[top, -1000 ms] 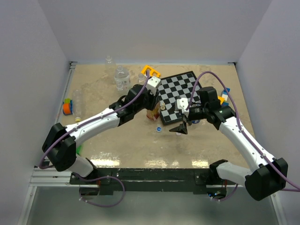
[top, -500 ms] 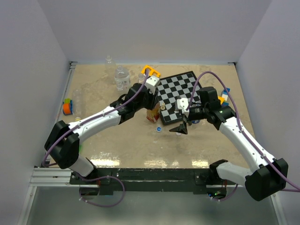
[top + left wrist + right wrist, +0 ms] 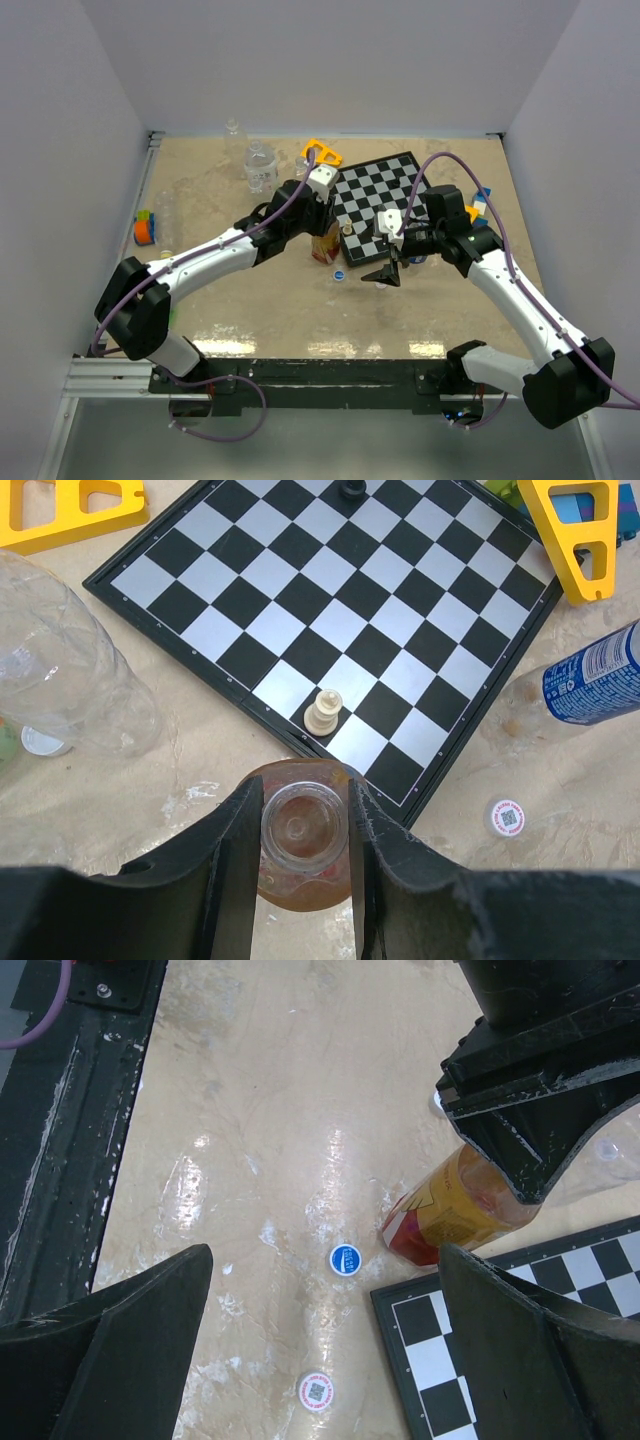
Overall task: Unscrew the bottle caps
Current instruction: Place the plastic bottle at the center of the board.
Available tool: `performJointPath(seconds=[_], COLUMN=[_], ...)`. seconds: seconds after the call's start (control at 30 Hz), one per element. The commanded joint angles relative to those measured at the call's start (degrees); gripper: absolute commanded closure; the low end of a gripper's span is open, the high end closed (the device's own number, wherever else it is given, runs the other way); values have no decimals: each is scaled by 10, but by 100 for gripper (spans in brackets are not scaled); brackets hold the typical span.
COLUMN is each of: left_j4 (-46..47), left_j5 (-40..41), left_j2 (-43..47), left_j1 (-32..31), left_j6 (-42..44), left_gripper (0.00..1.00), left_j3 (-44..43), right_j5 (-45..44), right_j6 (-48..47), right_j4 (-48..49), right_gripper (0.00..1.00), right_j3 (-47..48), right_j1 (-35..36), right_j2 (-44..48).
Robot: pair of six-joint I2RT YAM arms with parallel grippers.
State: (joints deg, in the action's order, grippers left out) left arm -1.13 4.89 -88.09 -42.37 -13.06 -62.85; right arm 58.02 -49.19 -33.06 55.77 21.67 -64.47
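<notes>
The amber bottle point(image 3: 455, 1210) is gripped at its neck by the left gripper point(image 3: 305, 798), whose fingers point(image 3: 235, 840) are closed against both sides of it. The bottle is stood on the table point(image 3: 200, 200) near the middle, just beside the left edge of the chessboard point(image 3: 385, 195) and close to the board's near-left corner. From the left wrist, the bottle's open mouth is seen between the fingers.

The right gripper point(image 3: 384, 273) is held spread wide, gripping nothing, over the table just off the board's near edge. Between its fingers, in the right wrist view, two caps are seen lying flat on the table. The blue cap point(image 3: 346, 1258) is placed just on the near side of the amber bottle, apart from it. The white cap point(image 3: 316, 1391) is placed a little further toward the near edge, close to the board's near-left corner.

A bottle with a blue label point(image 3: 590, 675) is stood upright beside the board's near edge. A pale pawn point(image 3: 323, 713) is stood on the board near that corner, and a clear bottle point(image 3: 60, 670) is seen off the board's left edge.
</notes>
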Motion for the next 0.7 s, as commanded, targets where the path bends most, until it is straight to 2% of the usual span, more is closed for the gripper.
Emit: performJointPath(seconds=[0.0,0.33,0.67], left_j4=[13,-27,-76], left_j5=[0,10,-5], left_j2=[21,49,88], left_j1=[3,4,4], left_j6=[-15,-23,-24], left_gripper=[67,33,15], left_j3=[7,10,-10], right_j5=[8,7,4], right_j6=[-7,-8,-9], right_j4=[-3,-3,-4], right_gripper=[2,2,2], right_j3=[1,1,0], right_j1=[-2,-1,-2], right_j2=[8,9,11])
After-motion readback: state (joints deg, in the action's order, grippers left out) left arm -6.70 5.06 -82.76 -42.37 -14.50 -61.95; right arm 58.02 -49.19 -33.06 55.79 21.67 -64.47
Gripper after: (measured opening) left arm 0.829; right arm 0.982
